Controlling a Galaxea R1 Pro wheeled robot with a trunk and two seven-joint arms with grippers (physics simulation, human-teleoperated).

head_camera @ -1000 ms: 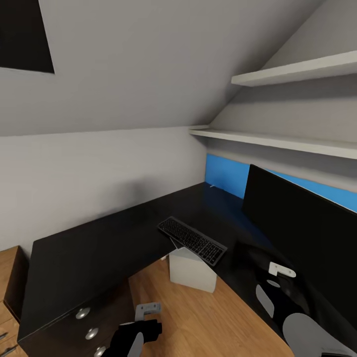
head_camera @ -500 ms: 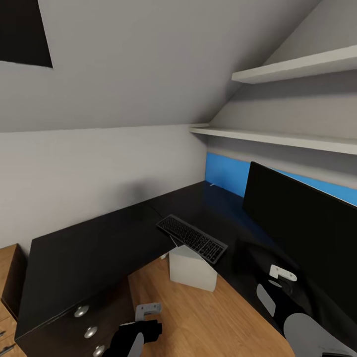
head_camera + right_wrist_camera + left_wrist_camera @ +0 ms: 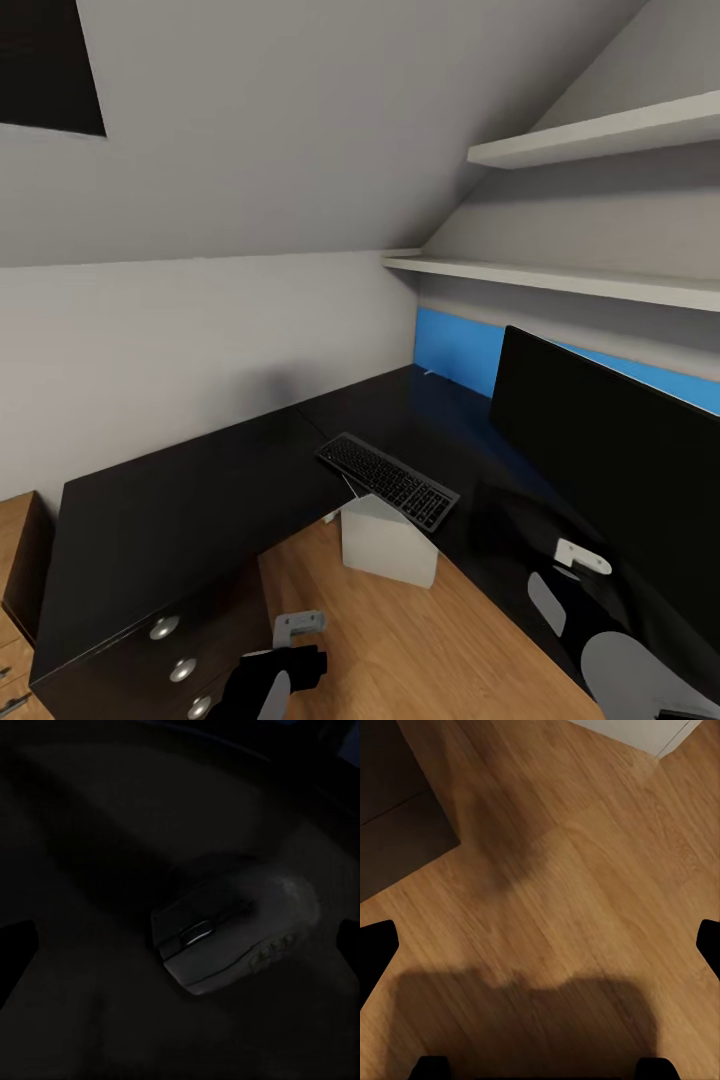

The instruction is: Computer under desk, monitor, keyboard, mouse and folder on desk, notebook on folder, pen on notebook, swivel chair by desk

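The right gripper [image 3: 180, 937] hangs with jaws wide and empty over the mouse [image 3: 236, 934] on the tabletop [image 3: 200, 500], near the monitor [image 3: 620, 450].

**Count of things in the bedroom corner**

One desk [image 3: 180, 510] stands here, glossy black and L-shaped, with three silver drawer knobs [image 3: 166, 630] showing at its near left end. On it are one keyboard [image 3: 387, 482] at the middle and one monitor [image 3: 610, 440] to the right. One mouse [image 3: 225, 934] lies on the dark desktop in the right wrist view. One white-grey computer [image 3: 385, 545] stands on the wooden floor [image 3: 400, 640] under the desk's edge, just below the keyboard. Two white shelves [image 3: 590, 135] run along the far right wall, one above the other. One light wooden drawer chest [image 3: 15, 590] sits at the far left edge. One dark window [image 3: 45, 60] is set in the sloped ceiling, upper left.
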